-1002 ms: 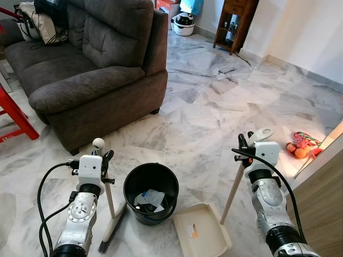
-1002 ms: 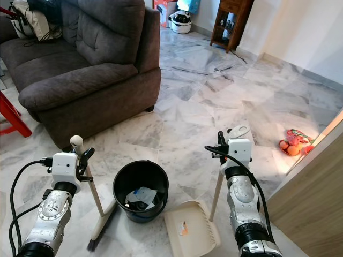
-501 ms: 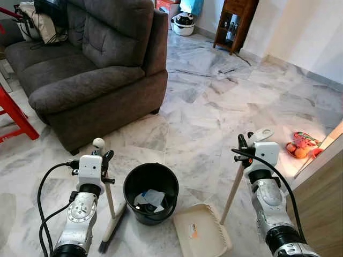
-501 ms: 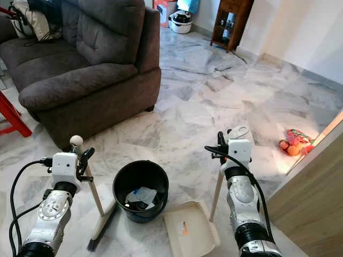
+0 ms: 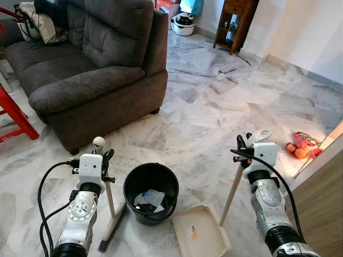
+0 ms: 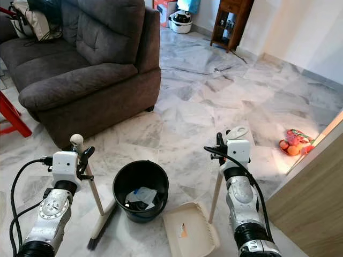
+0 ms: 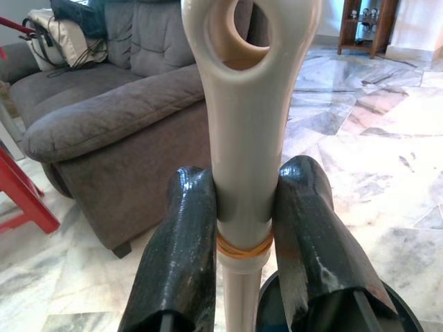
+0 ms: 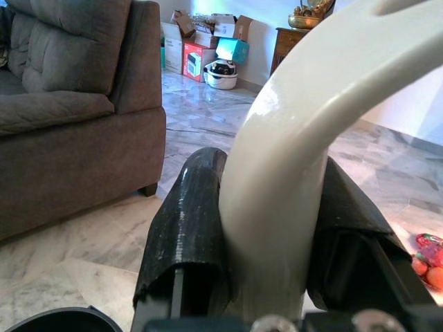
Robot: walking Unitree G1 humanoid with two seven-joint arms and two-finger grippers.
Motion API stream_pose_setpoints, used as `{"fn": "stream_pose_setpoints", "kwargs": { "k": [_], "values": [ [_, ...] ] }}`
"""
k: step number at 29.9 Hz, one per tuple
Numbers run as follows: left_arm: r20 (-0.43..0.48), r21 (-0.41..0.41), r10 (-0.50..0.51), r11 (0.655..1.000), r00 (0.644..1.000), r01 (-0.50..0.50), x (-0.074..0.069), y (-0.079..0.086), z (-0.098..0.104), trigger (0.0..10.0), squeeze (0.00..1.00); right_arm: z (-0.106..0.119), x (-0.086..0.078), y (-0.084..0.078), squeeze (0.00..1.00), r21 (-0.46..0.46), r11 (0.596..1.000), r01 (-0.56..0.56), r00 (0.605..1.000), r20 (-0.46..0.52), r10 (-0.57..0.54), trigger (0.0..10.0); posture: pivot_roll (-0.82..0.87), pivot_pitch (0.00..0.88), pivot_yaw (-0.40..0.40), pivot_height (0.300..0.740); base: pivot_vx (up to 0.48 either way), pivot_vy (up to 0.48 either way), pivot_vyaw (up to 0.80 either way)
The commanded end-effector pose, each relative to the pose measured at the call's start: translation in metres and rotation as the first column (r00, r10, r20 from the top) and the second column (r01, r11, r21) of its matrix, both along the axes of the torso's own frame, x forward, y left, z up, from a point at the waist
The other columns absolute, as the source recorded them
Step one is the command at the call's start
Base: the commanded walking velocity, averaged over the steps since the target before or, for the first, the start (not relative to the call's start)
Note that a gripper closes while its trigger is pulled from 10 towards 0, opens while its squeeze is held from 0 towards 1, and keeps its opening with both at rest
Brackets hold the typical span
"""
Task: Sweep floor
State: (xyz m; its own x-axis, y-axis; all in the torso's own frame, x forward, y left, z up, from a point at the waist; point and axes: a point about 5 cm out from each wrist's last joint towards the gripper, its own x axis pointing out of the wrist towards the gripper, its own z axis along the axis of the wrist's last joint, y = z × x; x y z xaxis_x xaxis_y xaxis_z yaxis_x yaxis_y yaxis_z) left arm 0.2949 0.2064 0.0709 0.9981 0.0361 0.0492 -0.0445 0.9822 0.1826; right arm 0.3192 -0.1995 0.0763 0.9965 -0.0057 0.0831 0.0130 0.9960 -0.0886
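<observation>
Left gripper [image 7: 243, 228]: jaws clamped on the upper handle of a cream broom [image 5: 111, 206], which stands tilted with its bristles on the marble floor [image 5: 203, 118], just left of a black bucket [image 5: 150, 191] holding crumpled paper. Right gripper [image 8: 273, 228]: jaws clamped on the handle of a cream dustpan [image 5: 201, 233], its pan resting on the floor just right of the bucket. Grey sofa [image 5: 91, 69] behind; a bag of oranges [image 5: 300, 145] lies near the wall, to the right.

We see a cream broom [image 5: 110, 206] leaning upright at the black bin's [image 5: 151, 193] nine o'clock, bristles on the floor; a cream dustpan [image 5: 201, 231] lies flat at its four o'clock, handle raised.
</observation>
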Motion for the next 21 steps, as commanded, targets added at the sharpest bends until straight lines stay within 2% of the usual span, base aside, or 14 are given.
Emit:
{"fn": "stream_pose_setpoints", "kwargs": {
  "k": [1, 21],
  "values": [
    [0.058, -0.001, -0.008, 1.000, 0.998, 0.008, 0.0050, -0.0024, 0.0109, 10.0, 0.00, 0.0106, 0.0053, 0.0006, 0.00, -0.002, 1.000, -0.006, 0.999, 0.049, 0.006, 10.0, 0.02, 0.000, -0.093, 0.740, -0.319, 0.000, 0.00],
    [0.061, -0.002, -0.004, 1.000, 0.998, 0.004, 0.0052, -0.0030, 0.0114, 10.0, 0.00, 0.0096, 0.0053, 0.0013, 0.00, 0.001, 1.000, -0.010, 0.999, 0.043, 0.010, 10.0, 0.03, 0.000, -0.098, 0.740, -0.281, 0.000, 0.00]
  ]
}}
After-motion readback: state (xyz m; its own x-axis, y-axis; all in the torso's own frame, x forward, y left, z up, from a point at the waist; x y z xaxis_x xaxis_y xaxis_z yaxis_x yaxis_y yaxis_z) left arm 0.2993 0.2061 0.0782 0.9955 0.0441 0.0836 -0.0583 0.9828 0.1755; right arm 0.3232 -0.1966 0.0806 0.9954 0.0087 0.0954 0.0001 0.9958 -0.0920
